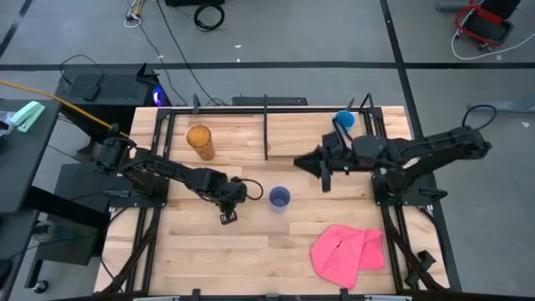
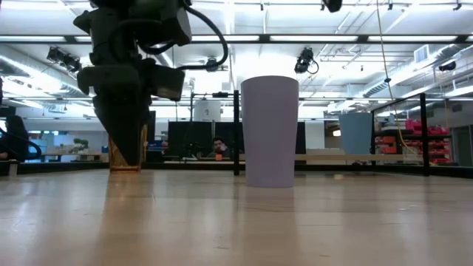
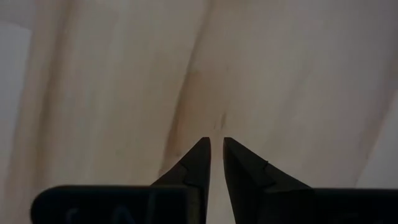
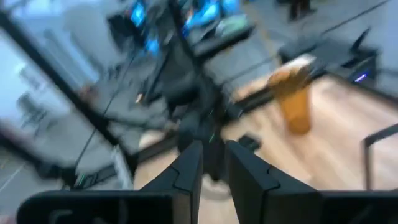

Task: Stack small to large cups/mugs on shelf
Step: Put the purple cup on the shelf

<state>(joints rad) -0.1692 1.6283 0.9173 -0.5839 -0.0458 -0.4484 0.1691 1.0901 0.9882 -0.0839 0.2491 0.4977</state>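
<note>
Left gripper [image 1: 227, 216]: fingers nearly closed, empty, pointing down at tabletop [image 1: 251, 251]. Lavender cup [image 1: 279, 199] upright just beside it, untouched. Amber tumbler [image 1: 200, 142] and blue cup [image 1: 344, 119] beyond, by shelf [image 1: 292, 125]. Right gripper [image 1: 324, 171]: nearly closed, empty, raised. Step, judged: approach to lavender cup. Next: open fingers, straddle cup.

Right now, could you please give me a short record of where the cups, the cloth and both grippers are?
amber cup: upright on the table, left of the shelf
blue cup: on the shelf, right end
lavender cup: upright on the table, mid, not yet on the shelf
pink cloth: on the table, front right
left gripper: low over the table, left of the lavender cup, nearly shut, empty
right gripper: by the shelf's right half, nearly shut, empty
</note>
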